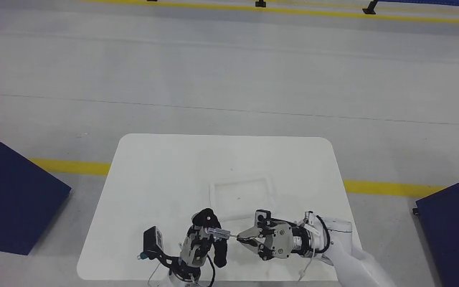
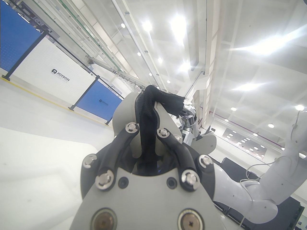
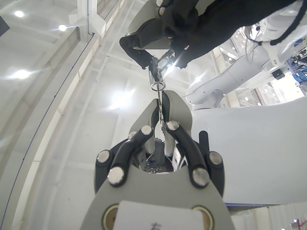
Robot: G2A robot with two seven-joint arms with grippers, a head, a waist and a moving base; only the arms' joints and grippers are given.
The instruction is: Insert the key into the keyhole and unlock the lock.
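Note:
My left gripper (image 1: 213, 234), its fingers wrapped in black cloth, is shut on a small chrome lock (image 2: 189, 118) above the table's front edge. The lock's round face (image 3: 157, 86) points toward my right gripper (image 3: 164, 100). That gripper is shut on a thin metal key (image 3: 162, 114), held flat between its grey fingers. The key's tip meets the lock's face at the keyhole; how deep it sits is hidden. In the top view the right gripper (image 1: 244, 236) faces the left one, with the key bridging the short gap.
The white table (image 1: 179, 165) has rounded corners. A clear shallow tray (image 1: 244, 197) lies just beyond the grippers, near the middle. Blue barriers (image 1: 29, 194) stand on the floor to both sides of the table.

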